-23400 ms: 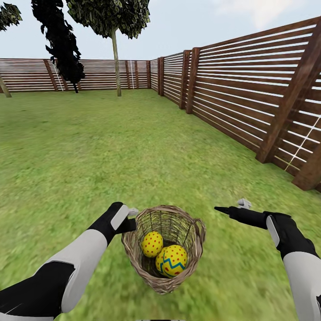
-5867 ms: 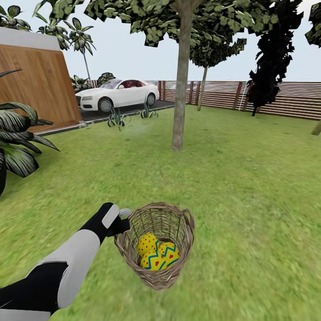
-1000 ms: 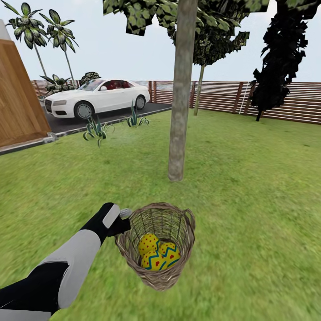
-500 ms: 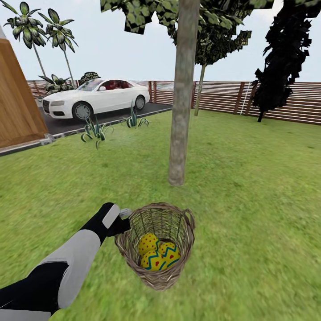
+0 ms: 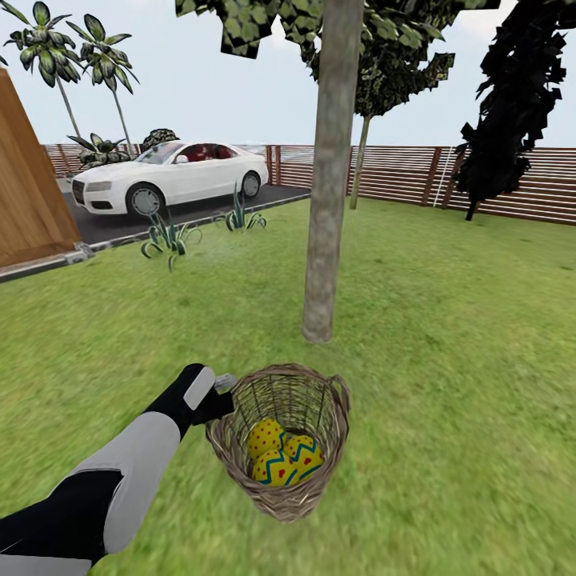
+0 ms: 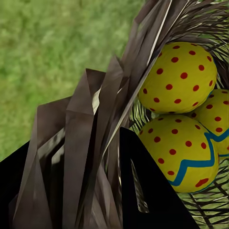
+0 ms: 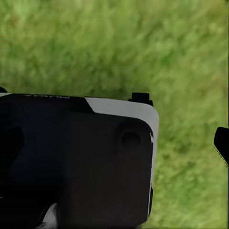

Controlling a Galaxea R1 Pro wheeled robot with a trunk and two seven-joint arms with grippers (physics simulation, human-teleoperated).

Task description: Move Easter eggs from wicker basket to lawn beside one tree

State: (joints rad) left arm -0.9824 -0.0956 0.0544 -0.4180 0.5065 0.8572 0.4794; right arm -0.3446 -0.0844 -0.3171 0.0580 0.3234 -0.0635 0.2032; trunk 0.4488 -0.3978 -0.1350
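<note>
In the head view my left gripper [image 5: 223,390] is shut on the rim of the wicker basket [image 5: 282,496], holding it above the lawn [image 5: 448,336]. Three yellow Easter eggs lie inside, touching one another: one [image 5: 266,438] at the left, one [image 5: 307,453] at the right, one [image 5: 275,470] in front. The left wrist view has the woven rim [image 6: 86,138] between the dark fingers [image 6: 148,191], with the eggs [image 6: 180,78] [image 6: 183,152] [image 6: 215,114] just past it. The tree trunk [image 5: 326,208] rises from the grass directly beyond the basket. A right fingertip [image 7: 222,143] hangs far to one side over grass.
A white car [image 5: 168,176] is parked on the driveway at the far left, with spiky plants [image 5: 166,236] at the lawn's edge. A wooden wall [image 5: 28,200] stands at the left. A slatted fence [image 5: 400,172] closes the back. A dark tree [image 5: 504,104] stands at the far right.
The whole view has moved closer to the tree, whose trunk base now sits lower and nearer the basket. The left gripper still holds the basket with the eggs inside.
</note>
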